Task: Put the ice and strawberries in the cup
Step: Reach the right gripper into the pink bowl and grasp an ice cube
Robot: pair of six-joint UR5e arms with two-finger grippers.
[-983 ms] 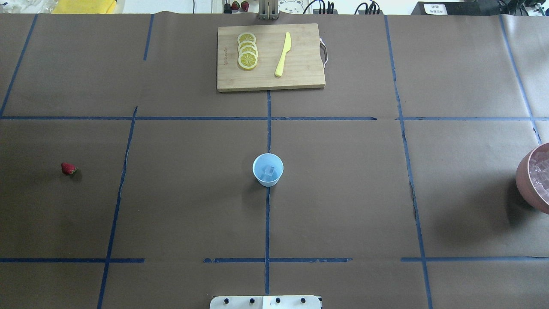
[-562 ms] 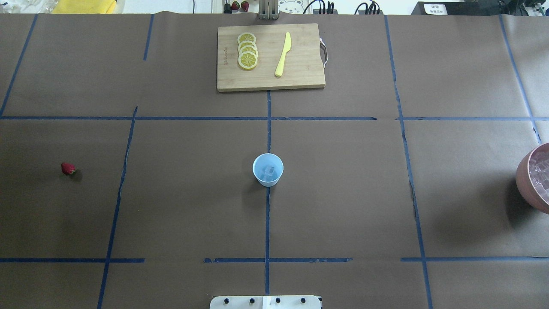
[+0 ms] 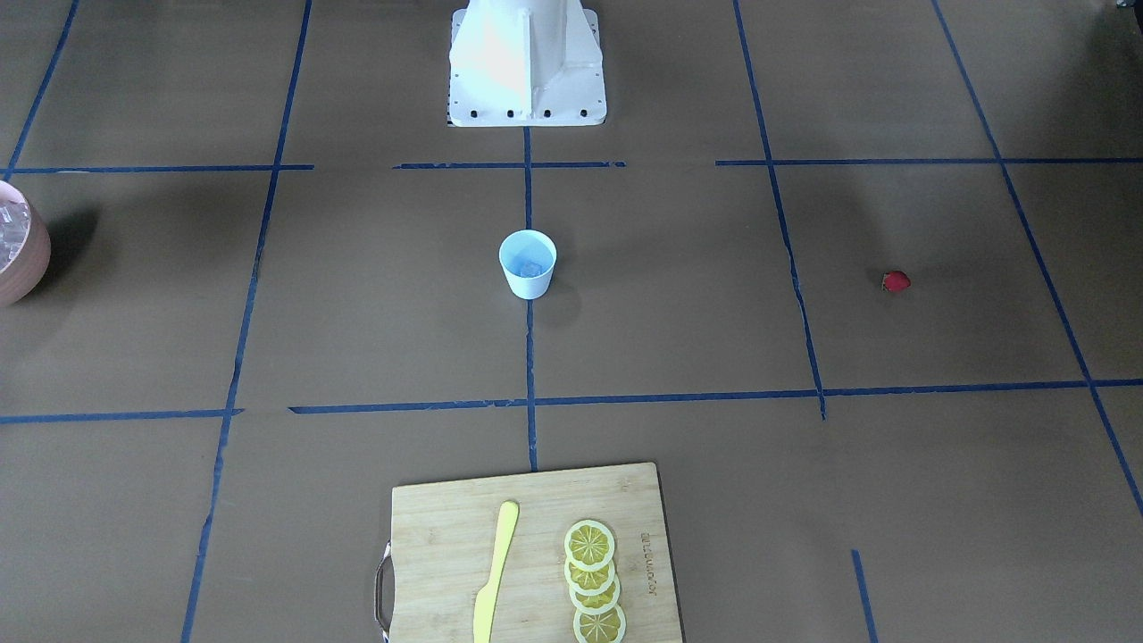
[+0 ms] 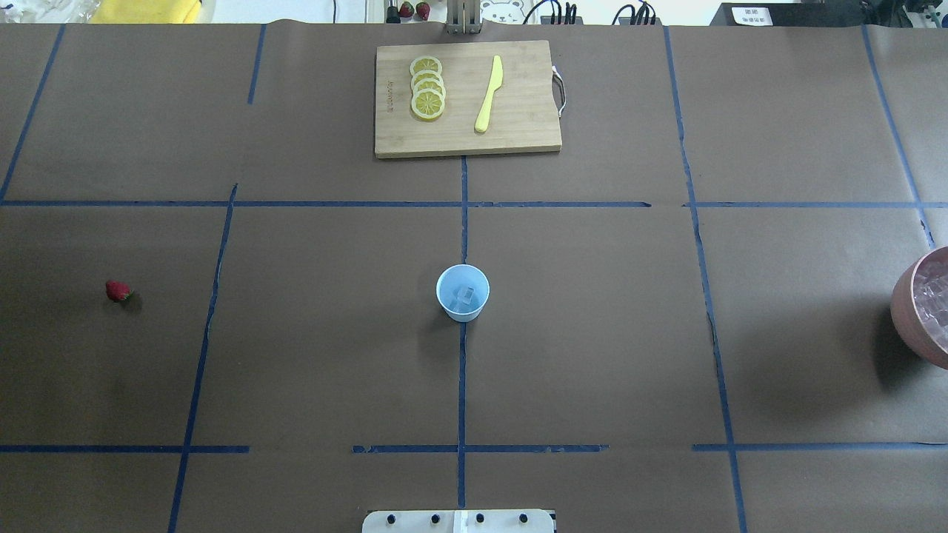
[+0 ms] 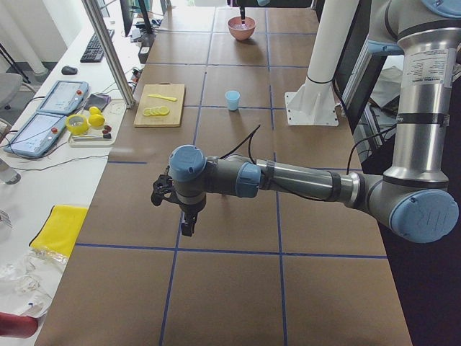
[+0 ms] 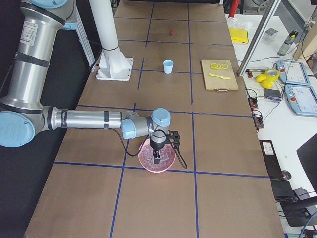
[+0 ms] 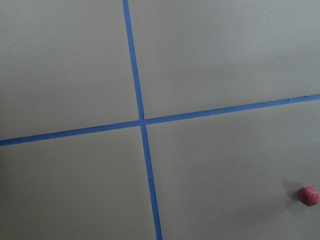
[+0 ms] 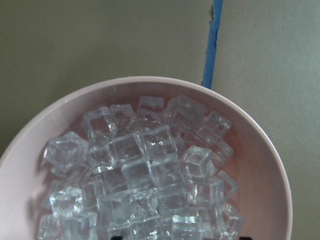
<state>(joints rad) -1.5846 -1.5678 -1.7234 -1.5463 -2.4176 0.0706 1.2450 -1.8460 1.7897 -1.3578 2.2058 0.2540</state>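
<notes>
The strawberry (image 4: 118,290) lies on the tabletop (image 4: 311,355) at 9 o'clock from the cup (image 4: 463,292), well apart. The left claw (image 5: 186,220) hangs above the tabletop; I cannot tell its spread. The cup stands upright at centre with ice (image 4: 465,295) inside. At 3 o'clock the pink bowl (image 4: 905,311) holds piled cubes (image 8: 145,170). The right claw (image 6: 156,157) hangs over it, its spread likewise unclear.
</notes>
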